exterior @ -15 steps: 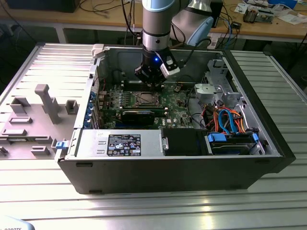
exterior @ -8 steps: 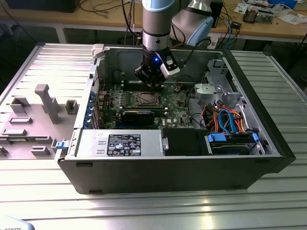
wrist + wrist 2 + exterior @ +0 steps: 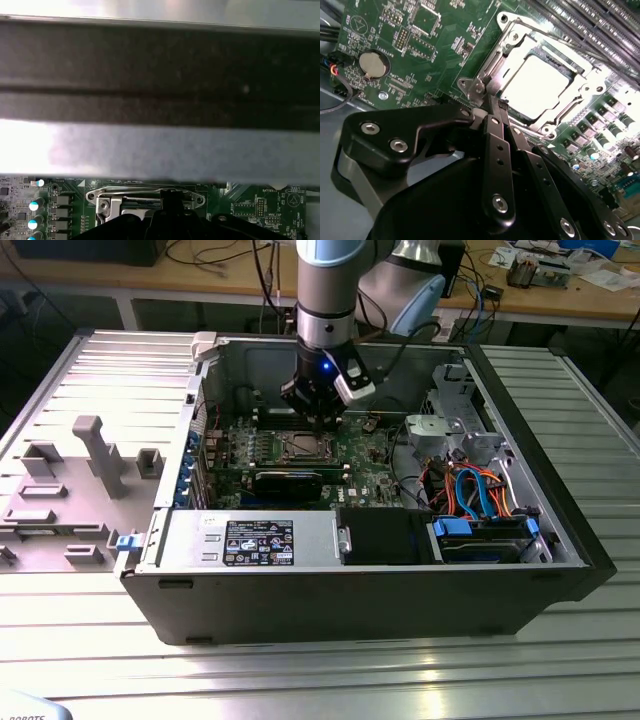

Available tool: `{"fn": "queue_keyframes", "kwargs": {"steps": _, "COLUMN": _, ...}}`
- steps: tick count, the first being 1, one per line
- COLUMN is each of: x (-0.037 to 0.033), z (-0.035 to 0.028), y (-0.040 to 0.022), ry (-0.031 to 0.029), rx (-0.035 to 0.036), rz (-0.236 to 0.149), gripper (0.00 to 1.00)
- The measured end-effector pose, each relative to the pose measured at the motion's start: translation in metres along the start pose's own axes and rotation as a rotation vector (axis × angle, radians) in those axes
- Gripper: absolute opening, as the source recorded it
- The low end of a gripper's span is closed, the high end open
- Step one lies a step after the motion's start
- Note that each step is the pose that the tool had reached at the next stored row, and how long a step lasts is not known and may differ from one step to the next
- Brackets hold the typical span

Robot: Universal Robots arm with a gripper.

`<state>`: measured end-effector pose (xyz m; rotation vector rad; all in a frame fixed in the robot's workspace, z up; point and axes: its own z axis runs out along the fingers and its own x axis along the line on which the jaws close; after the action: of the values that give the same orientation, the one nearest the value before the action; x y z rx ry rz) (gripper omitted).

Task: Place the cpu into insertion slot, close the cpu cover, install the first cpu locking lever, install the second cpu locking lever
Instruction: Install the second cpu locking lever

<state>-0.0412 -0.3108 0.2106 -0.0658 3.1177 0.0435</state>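
We see the black gripper (image 3: 496, 107), fingers pressed together, tips at the edge of the thin silver-grey metal cpu cover (image 3: 506, 60), which lies closed over the bright square cpu (image 3: 537, 82) in the socket.

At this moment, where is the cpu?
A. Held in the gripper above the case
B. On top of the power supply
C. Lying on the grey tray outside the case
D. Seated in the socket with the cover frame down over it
D: in the second wrist view the cpu sits in the socket with the cpu cover lying over its edges, and the gripper is at the socket's corner.
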Motion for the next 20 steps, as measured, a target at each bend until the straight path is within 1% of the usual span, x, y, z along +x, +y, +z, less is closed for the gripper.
{"fn": "queue_keyframes", "kwargs": {"steps": 3, "x": 0.0001, "z": -0.0007, "y": -0.0015, "ry": 0.0001, "rx": 0.0001, "rz": 0.0, "gripper": 0.11}}
{"fn": "queue_keyframes", "kwargs": {"steps": 6, "x": -0.0001, "z": -0.0055, "y": -0.0014, "ry": -0.0001, "rx": 0.0002, "rz": 0.0, "gripper": 0.11}}
{"fn": "queue_keyframes", "kwargs": {"steps": 9, "x": -0.0003, "z": -0.0123, "y": -0.0012, "ry": -0.0001, "rx": 0.0013, "rz": 0.0, "gripper": 0.11}}
{"fn": "queue_keyframes", "kwargs": {"steps": 10, "x": -0.0003, "z": -0.0131, "y": -0.0012, "ry": 0.0, "rx": 0.0013, "rz": 0.0, "gripper": 0.11}}
{"fn": "queue_keyframes", "kwargs": {"steps": 15, "x": -0.0003, "z": -0.0132, "y": -0.0019, "ry": 0.0001, "rx": 0.0014, "rz": 0.0, "gripper": 0.11}}
{"fn": "queue_keyframes", "kwargs": {"steps": 20, "x": -0.0001, "z": -0.0127, "y": -0.0044, "ry": 0.0, "rx": 0.0014, "rz": 0.0, "gripper": 0.11}}
